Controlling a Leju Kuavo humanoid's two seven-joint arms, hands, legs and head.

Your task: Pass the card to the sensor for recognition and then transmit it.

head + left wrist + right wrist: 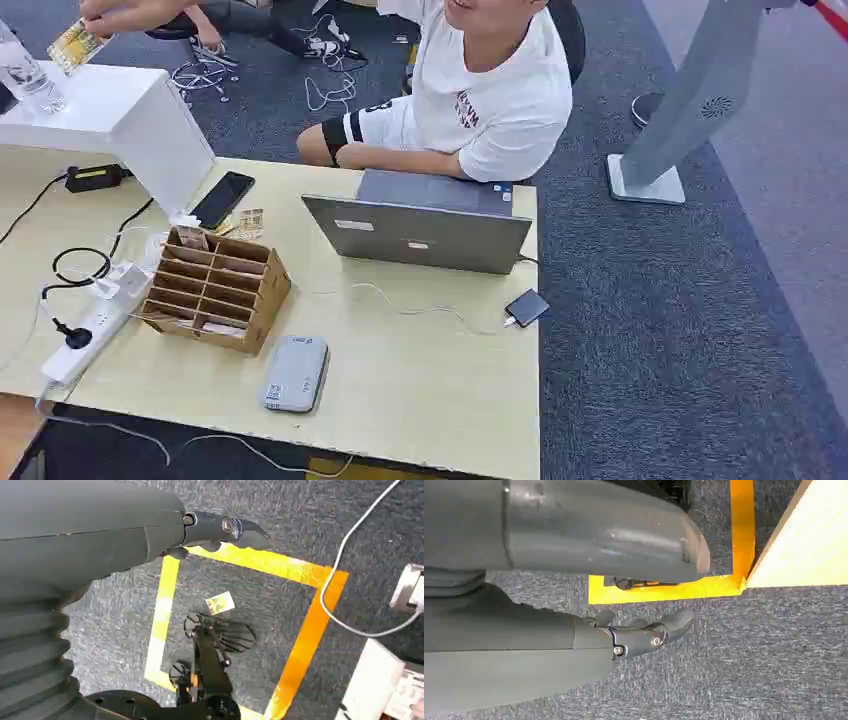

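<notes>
Yellow card [220, 603] lies flat on the grey carpet [280, 515] inside taped lines, long axis slanted. My left hand [220, 532] and right hand [644, 632] hang over the floor, fingers loosely extended, holding nothing.

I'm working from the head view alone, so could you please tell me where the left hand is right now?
Observer: The left hand hangs over grey carpet marked with yellow tape, holding nothing.
Operator: Is anything lying on the floor there?
Observer: Yes, a small yellow card lies on the carpet inside the taped outline.
Operator: And the right hand?
Observer: The right hand hangs empty over the carpet, near the table edge.
</notes>
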